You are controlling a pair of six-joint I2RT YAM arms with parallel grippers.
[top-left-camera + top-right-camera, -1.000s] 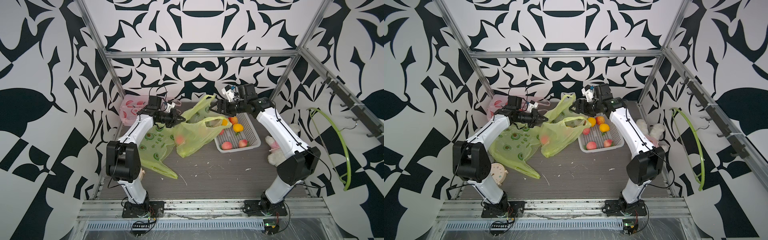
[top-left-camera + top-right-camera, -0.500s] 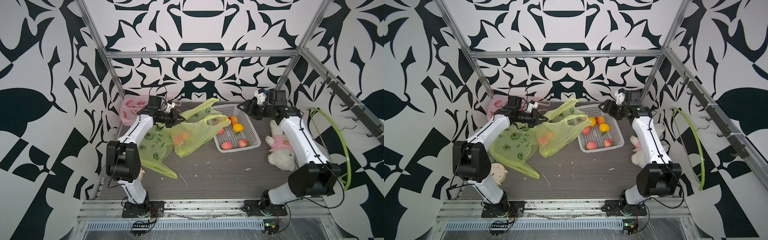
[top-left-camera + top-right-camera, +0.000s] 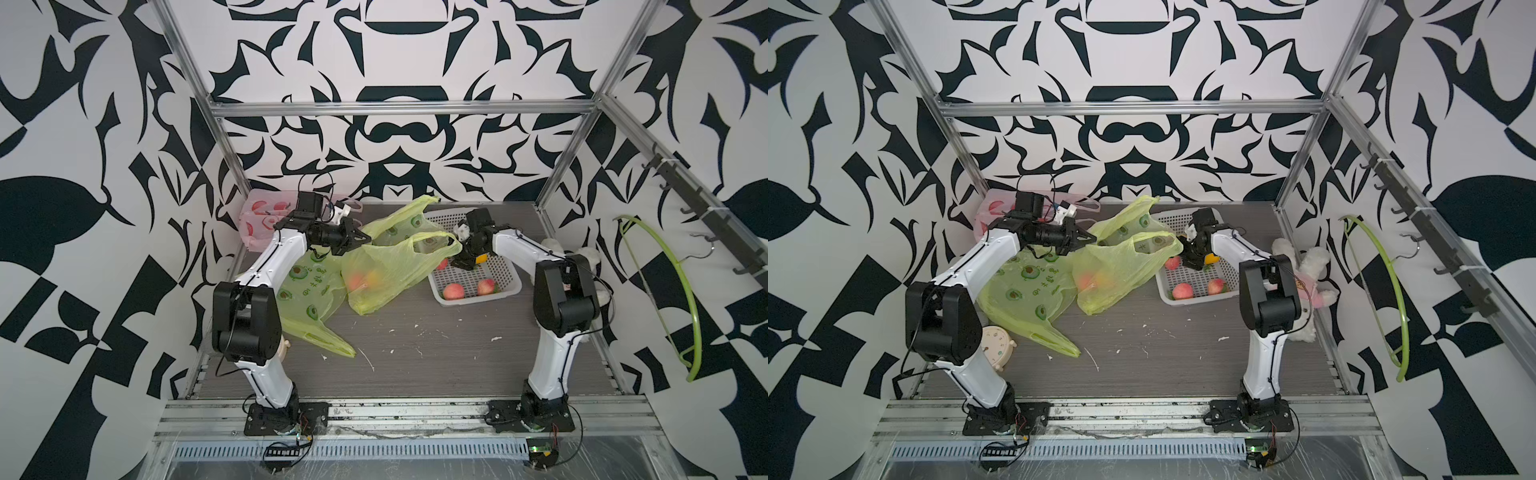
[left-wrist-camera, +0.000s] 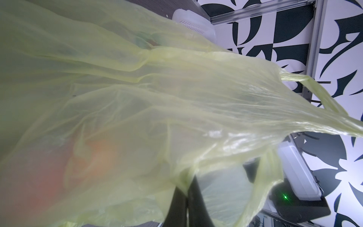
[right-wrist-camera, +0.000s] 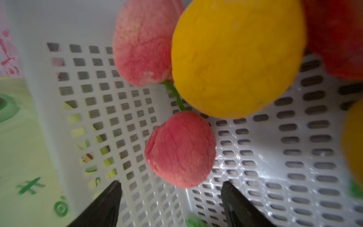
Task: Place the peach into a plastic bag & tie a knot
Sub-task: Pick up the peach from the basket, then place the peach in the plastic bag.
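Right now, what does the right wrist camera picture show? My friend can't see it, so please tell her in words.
The right gripper is open and aimed at a pink peach lying in a white basket. A bigger peach and a yellow fruit lie just beyond it, very close to the camera.

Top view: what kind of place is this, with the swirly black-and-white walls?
Probably a robot test booth, not a home: two robot arms bolted to a metal rail, patterned walls on a metal frame, and props like a fruit basket and a bag.
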